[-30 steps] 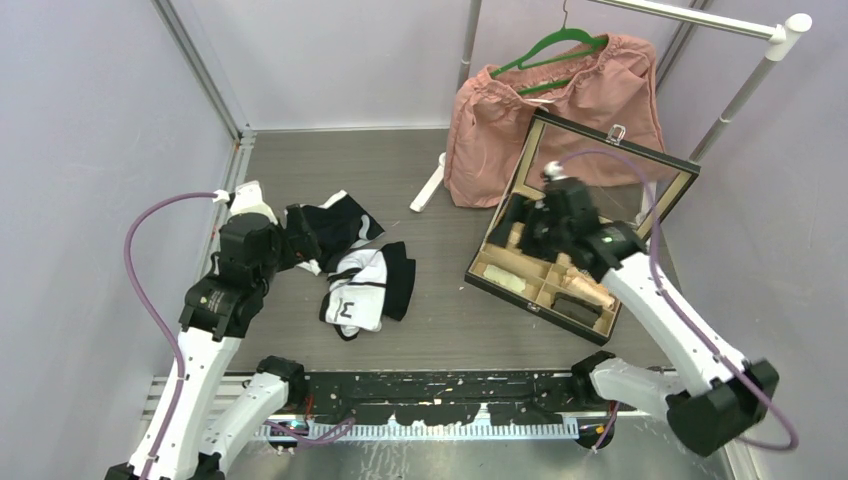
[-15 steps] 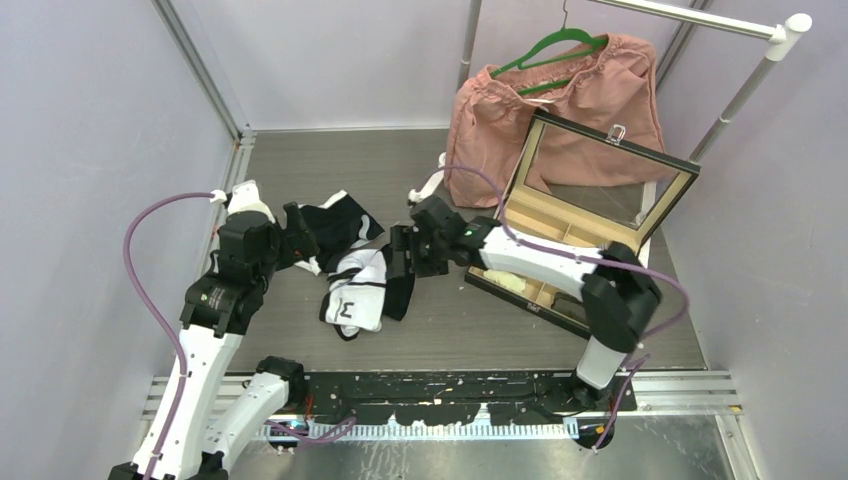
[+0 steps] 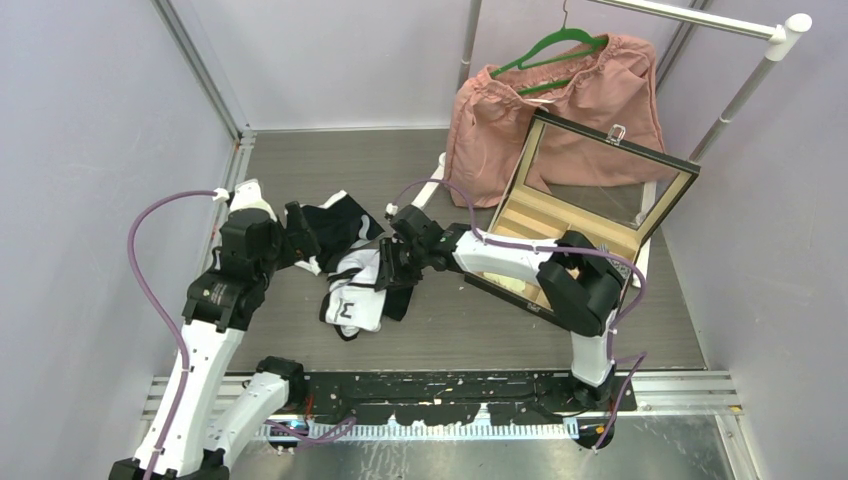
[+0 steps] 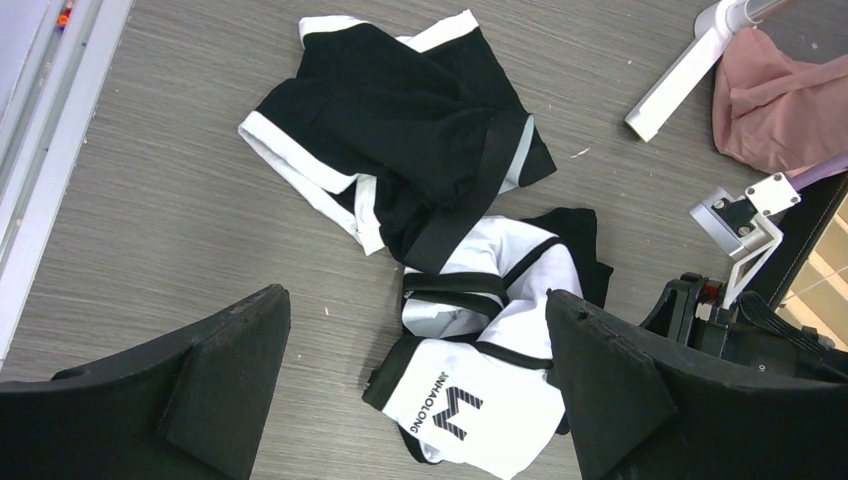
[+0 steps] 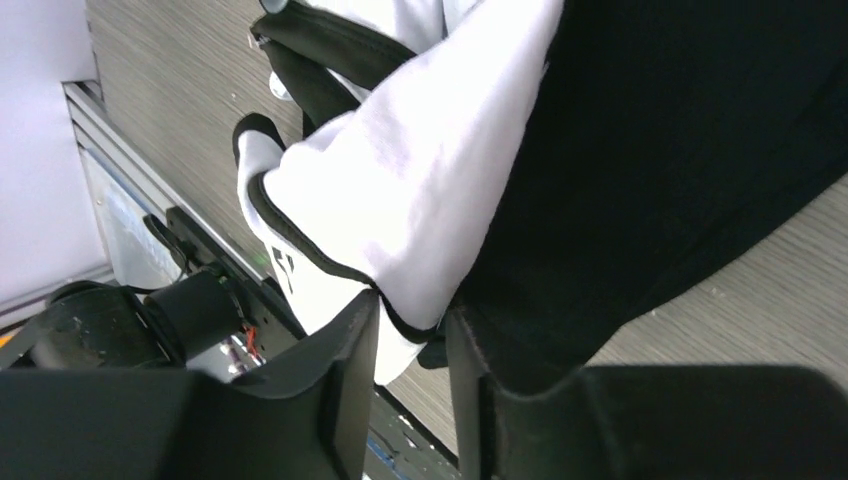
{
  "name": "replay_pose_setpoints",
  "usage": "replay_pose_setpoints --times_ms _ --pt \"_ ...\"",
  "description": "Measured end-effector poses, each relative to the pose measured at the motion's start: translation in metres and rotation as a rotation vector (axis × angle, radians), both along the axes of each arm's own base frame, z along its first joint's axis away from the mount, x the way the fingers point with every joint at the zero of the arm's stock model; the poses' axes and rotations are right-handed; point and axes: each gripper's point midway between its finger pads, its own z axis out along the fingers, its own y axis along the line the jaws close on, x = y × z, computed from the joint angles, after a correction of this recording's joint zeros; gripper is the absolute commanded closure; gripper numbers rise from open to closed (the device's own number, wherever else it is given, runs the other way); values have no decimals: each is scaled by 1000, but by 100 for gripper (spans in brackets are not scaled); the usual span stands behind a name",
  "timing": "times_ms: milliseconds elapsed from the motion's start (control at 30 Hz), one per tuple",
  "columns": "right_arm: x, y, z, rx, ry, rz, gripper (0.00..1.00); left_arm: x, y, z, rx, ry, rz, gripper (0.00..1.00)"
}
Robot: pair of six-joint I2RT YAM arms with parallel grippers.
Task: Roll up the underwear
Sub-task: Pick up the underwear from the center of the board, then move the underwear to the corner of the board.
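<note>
Right gripper (image 3: 392, 266) at frame centre, jaws pinched on edge of white briefs (image 3: 357, 298). Wrist view: white-and-black cloth fills narrow gap between fingers (image 5: 345, 385).
Left gripper (image 3: 297, 236) left of centre, jaws spread wide, grasping nothing, beside left edge of black briefs (image 3: 338, 224).
White briefs lie lower right of black briefs, touching them, on table (image 3: 300, 160).
Open box (image 3: 545, 218) right of centre.
Pink garment (image 3: 500, 120) upper right.

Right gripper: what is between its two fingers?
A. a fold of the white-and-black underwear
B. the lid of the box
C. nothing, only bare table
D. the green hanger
A: in the right wrist view, the right gripper has its fingers close together on a fold of the white-and-black underwear.
</note>
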Motion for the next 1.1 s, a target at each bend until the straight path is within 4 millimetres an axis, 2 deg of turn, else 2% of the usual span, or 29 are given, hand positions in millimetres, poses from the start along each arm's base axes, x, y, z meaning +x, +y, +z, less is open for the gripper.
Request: replay_pose_setpoints --times_ms 67,200,300,400,500,567,667,767,833,933,1033,1100 --pt "0 5 1 21 5 -2 84 0 0 -1 -2 2 -1 0" --pt "4 11 6 53 -9 -5 99 0 -1 -2 -5 6 -4 0" --pt "5 11 11 67 -32 -6 99 1 -1 -2 -5 8 -3 0" --pt "7 4 26 73 -86 -10 99 1 -1 -3 -5 12 -3 0" --pt "11 -7 67 104 -182 -26 99 2 -3 -4 -9 17 -7 4" --pt "13 -18 107 143 -270 -48 99 3 -5 -6 -12 27 -16 6" --pt "12 -46 178 220 -421 -107 99 3 -7 -8 -16 35 -27 6" --pt "8 -77 221 258 -524 -178 99 0 -10 -3 -32 17 -43 6" --pt "4 -103 238 259 -581 -231 99 -3 -16 1 -61 3 -74 7" --pt "-1 -134 246 225 -628 -293 99 -6 -35 1 -126 9 -138 8" --pt "-4 -165 249 174 -668 -356 99 -8 -65 -7 -153 38 -236 8" --pt "-7 -182 255 156 -694 -392 99 -13 -93 -16 -147 66 -329 9"
